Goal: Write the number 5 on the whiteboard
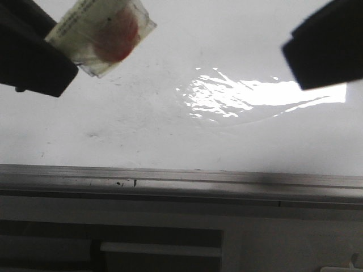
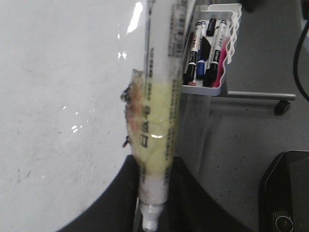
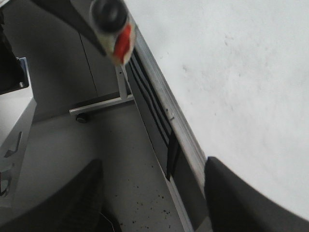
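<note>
Glossy white, the whiteboard [image 1: 170, 124] filled the front view down to its grey rail, smudged, bearing no readable strokes. At upper left the left gripper [image 1: 54, 54] was clamped on a plastic-wrapped marker [image 1: 105, 37]; its label print was illegible. Only the left wrist view showed a marker tray [image 2: 212, 53]. The right gripper [image 1: 326, 48] sat upper right; its jaws were apart, holding nothing.

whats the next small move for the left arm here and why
Probably bring the left gripper down toward the bare whiteboard for a first stroke. No number 5 shows on the board, only faint smudges and glare. The left gripper is shut on a plastic-wrapped marker-like tool held in the air, off the board. The right gripper is open and holds nothing.
</note>
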